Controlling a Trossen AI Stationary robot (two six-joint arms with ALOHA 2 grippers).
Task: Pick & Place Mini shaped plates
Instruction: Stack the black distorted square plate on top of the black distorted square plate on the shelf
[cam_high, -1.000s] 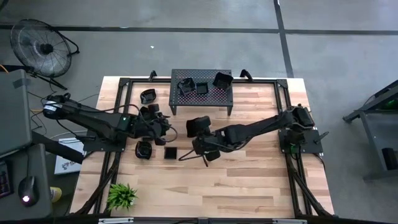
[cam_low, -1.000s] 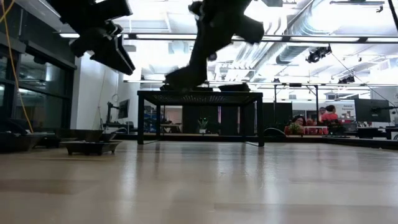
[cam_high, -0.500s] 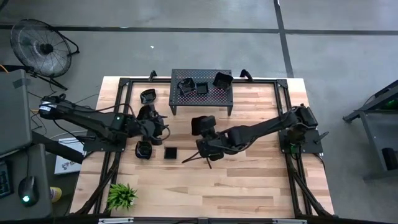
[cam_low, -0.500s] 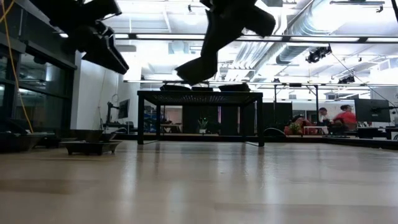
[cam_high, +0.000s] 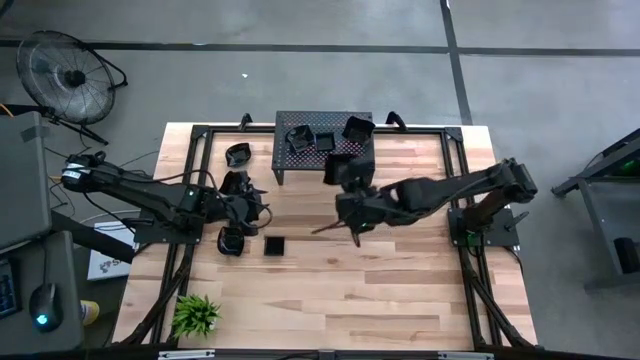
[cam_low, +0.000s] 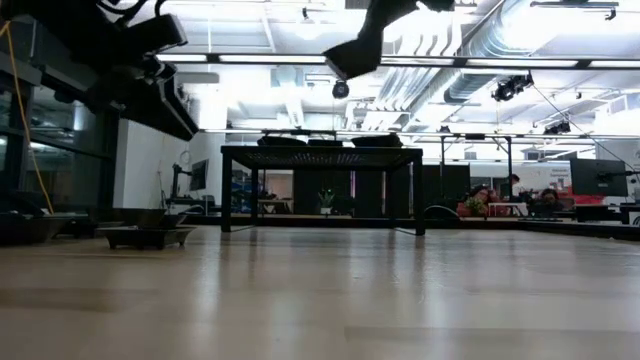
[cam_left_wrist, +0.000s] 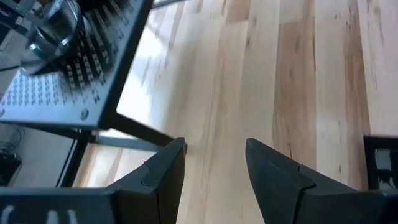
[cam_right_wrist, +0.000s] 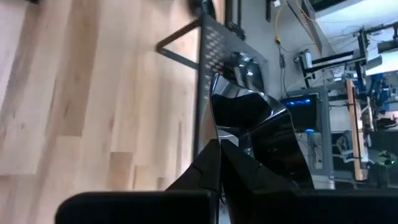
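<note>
Three mini shaped plates (cam_high: 325, 135) already sit on top of the perforated stand (cam_high: 290, 157), which stands near the far edge of the table (cam_high: 400, 290), in the middle. That seems to be where the plates go, so each one gets lifted up there. The right gripper (cam_high: 342, 180) is up in the air just in front of the stand, and its fingers are squeezed tight on one glossy black plate (cam_right_wrist: 249, 118). It pinches the plate by the rim, so the plate hangs out past the fingertips and can be set down flat on the stand. My guess is that this plate is going up next. More plates wait on the table's left side: a square one (cam_high: 274, 244) and a round one (cam_high: 231, 241) lie close together, and another plate (cam_high: 238, 155) rests near the far left corner. The left gripper (cam_high: 262, 208) hovers over the left part of the table, near those waiting plates. Its fingers stand apart with nothing between them; through the gap you see only bare wood. It looks ready to go for one of the plates close by.
</note>
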